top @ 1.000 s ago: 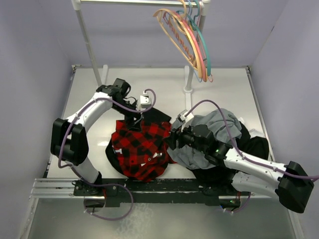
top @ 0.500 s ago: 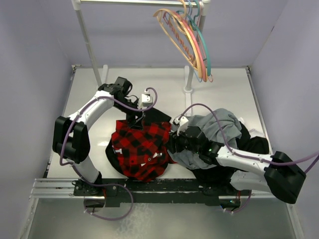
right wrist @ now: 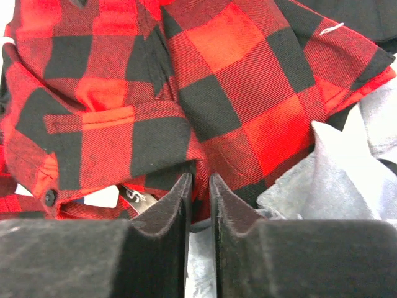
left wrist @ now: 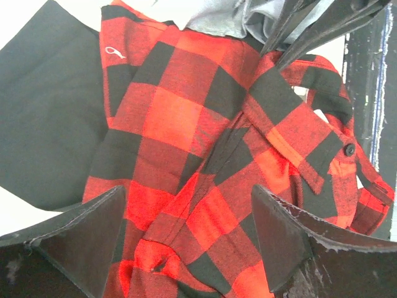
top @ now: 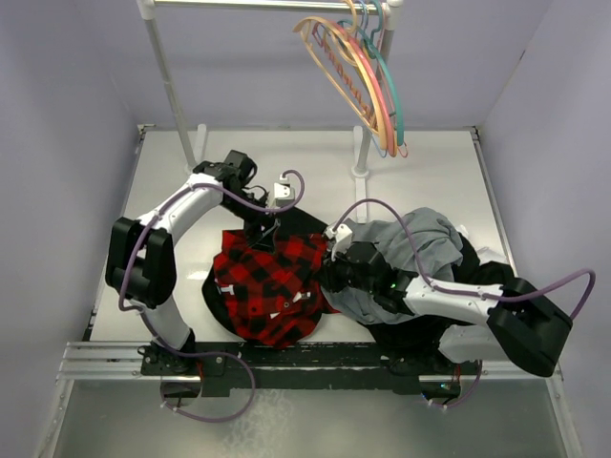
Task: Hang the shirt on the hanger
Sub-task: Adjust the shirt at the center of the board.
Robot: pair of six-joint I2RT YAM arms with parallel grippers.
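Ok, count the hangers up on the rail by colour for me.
pale tan thin-framed hanger: 1
pink hanger with a wavy bar: 1
teal hanger: 1
orange-yellow hanger: 1
blue hanger: 1
Total: 5

Shirt [top: 272, 286]: spread on the table [top: 420, 172], directly below the left gripper [top: 263, 229] and to the left of the right gripper [top: 325, 272]. The left gripper's fingers stand apart over the shirt's far edge; the right gripper's fingers are closing on the shirt's right edge. Flat cloth [top: 304, 221]: under the shirt, showing just behind and beside the left gripper. Crumpled garment [top: 420, 234]: behind and right of the right gripper, under that arm, touching the shirt. Hanger [top: 329, 69]: on the rail [top: 267, 4] among other hangers [top: 393, 114], well behind and above both grippers. Post [top: 170, 81]: behind and left of the left gripper.
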